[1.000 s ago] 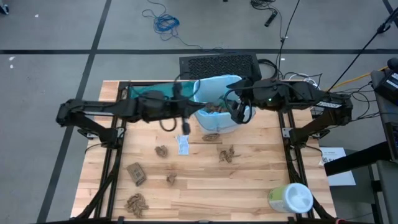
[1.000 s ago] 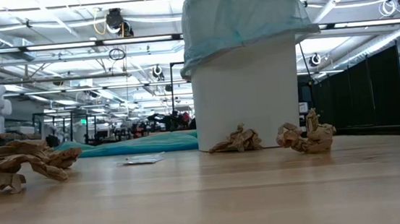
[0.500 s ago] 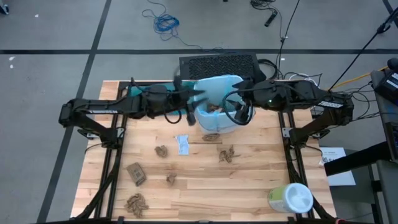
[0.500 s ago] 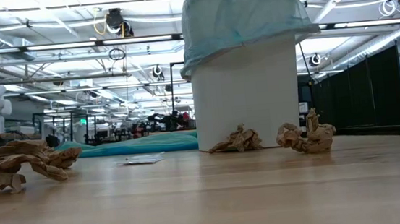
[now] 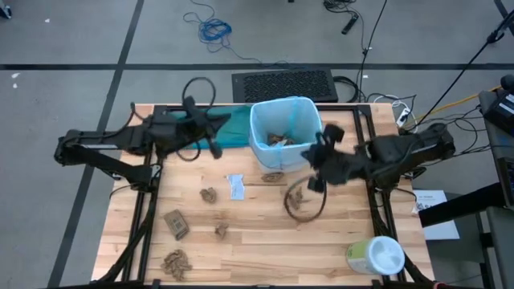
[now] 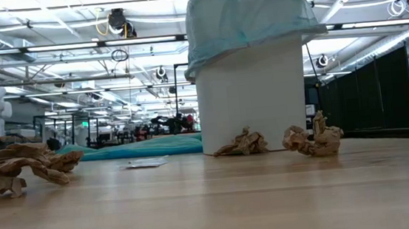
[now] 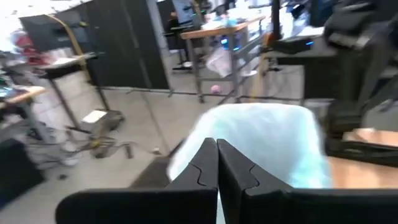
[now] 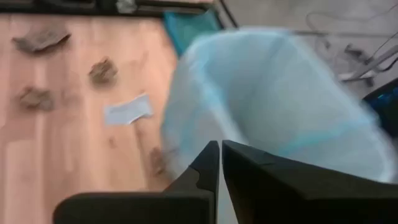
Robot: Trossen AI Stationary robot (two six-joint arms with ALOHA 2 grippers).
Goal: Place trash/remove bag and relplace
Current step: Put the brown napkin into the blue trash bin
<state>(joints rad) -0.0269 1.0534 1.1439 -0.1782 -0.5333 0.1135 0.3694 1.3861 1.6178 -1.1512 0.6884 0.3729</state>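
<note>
A white bin (image 6: pixel 251 99) stands at the table's far middle, lined with the light-blue bag (image 5: pixel 299 112), whose edge is folded over the rim (image 6: pixel 244 18). Brown paper trash (image 5: pixel 277 139) lies inside. More brown wads (image 5: pixel 210 194) (image 5: pixel 175 225) (image 5: pixel 293 199) and a white scrap (image 5: pixel 235 186) lie on the table. My left gripper (image 5: pixel 217 136) is shut and empty, left of the bin. My right gripper (image 5: pixel 312 159) is shut and empty, just right of the bin's near side. The bag also shows beyond each gripper's shut fingers (image 7: pixel 261 137) (image 8: pixel 280 106).
A darker teal bag (image 5: pixel 233 128) lies flat on the table left of the bin. A white-and-green wipes tub (image 5: pixel 376 257) stands at the near right corner. One wad sits against the bin's near foot, another a little nearer and to the right. The table's near middle is bare wood.
My left gripper has drawn back from above the bin toward the table's left edge. My right gripper has swung away from over the bin toward the right and near side, sinking lower. The bin and bag have stayed where they were.
</note>
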